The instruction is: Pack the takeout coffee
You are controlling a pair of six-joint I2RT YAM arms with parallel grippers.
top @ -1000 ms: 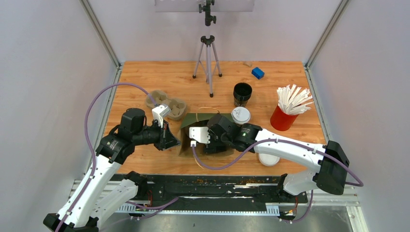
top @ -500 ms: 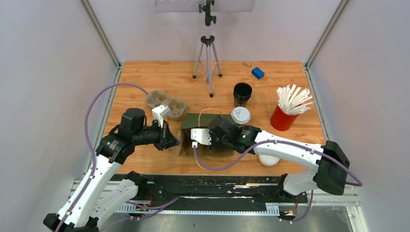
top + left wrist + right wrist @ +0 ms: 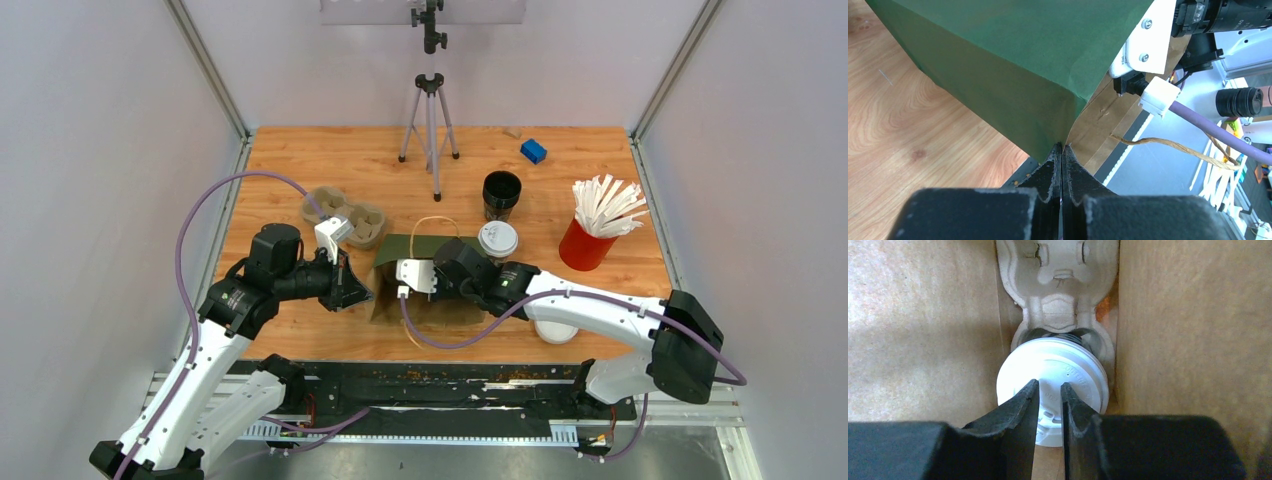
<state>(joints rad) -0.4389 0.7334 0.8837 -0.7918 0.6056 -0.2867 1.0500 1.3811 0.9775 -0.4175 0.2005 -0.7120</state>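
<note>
A green paper bag (image 3: 410,248) stands upright mid-table, its brown inside showing. My left gripper (image 3: 1062,146) is shut on the bag's edge at the near left corner. My right gripper (image 3: 1049,386) reaches into the bag, jaws a narrow gap apart, nothing visibly clamped. Just beyond its tips one takeout coffee (image 3: 1073,362) sits in a pulp carrier (image 3: 1058,285) deep in the bag, white lid facing the camera. A second takeout coffee (image 3: 498,240) stands on the table right of the bag. In the top view the right fingers are hidden in the bag.
Another pulp carrier (image 3: 345,215) lies behind my left arm. A stack of black lidless cups (image 3: 501,193), a red cup of white stirrers (image 3: 590,240), a blue block (image 3: 533,151) and a tripod (image 3: 430,130) stand further back. A loose white lid (image 3: 556,331) lies under my right arm.
My right gripper's jaws have closed from wide to a narrow gap. The right wrist has shifted slightly away from the near edge. The left arm has stayed put.
</note>
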